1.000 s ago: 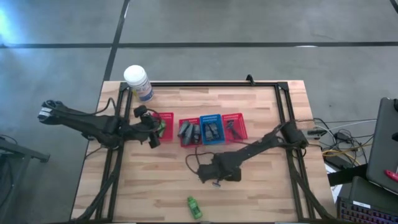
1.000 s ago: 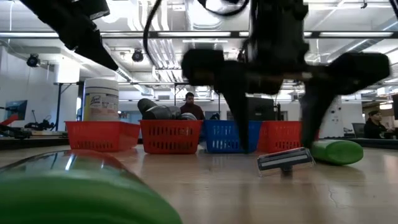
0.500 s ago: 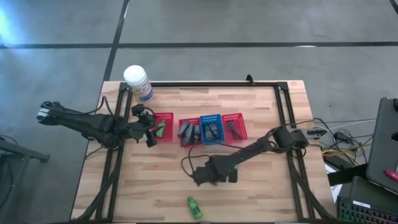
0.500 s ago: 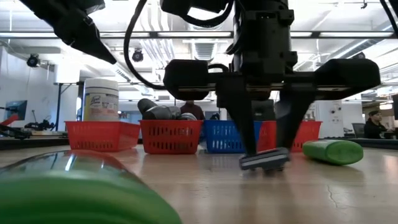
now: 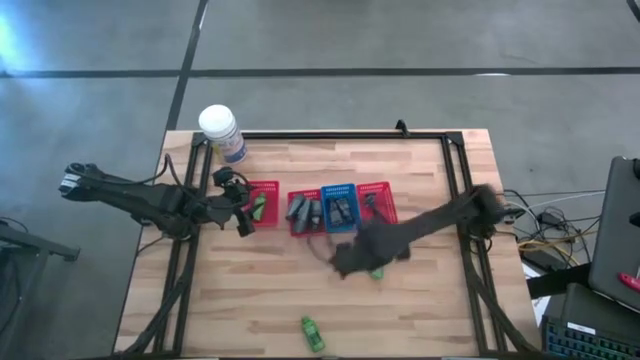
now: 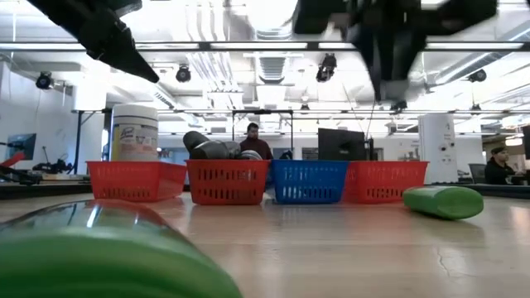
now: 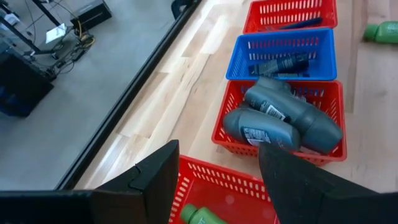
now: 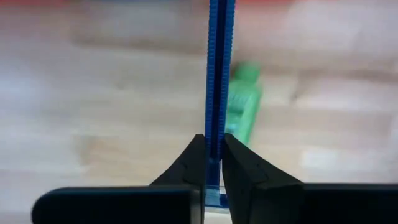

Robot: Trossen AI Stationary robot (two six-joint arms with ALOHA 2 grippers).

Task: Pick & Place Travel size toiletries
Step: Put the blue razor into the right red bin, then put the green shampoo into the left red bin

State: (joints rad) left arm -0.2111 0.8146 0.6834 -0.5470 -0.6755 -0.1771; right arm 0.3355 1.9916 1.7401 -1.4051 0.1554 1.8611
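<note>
My right gripper (image 8: 213,140) is shut on a thin blue razor (image 8: 221,62) and hangs high above the table (image 6: 391,83), over a green bottle (image 8: 242,112) that lies on its side on the wood. My left gripper (image 7: 217,152) stands open above the leftmost red basket (image 7: 217,180), which holds a green bottle (image 7: 199,215). Grey tubes (image 7: 280,118) lie in the second red basket, dark tubes (image 7: 283,64) in the blue basket (image 5: 341,207), and razors in the far red basket (image 5: 377,203). Another green bottle (image 5: 313,333) lies near the front edge. My right gripper pinches the razor's thin blue handle (image 8: 214,127) between its two fingers. The handle runs straight out past the fingertips, along the fingers. The razor is lifted clear of the table.
A big white-lidded jar (image 5: 221,132) stands at the far left corner. The four baskets stand in a row across the middle of the table. A black frame (image 5: 455,170) runs round the tabletop. People sit in the room beyond the table (image 6: 255,141).
My right gripper has shut on the razor that lay on the table, then risen with it and gone toward the far edge, toward the baskets. The razor is now lifted clear.
</note>
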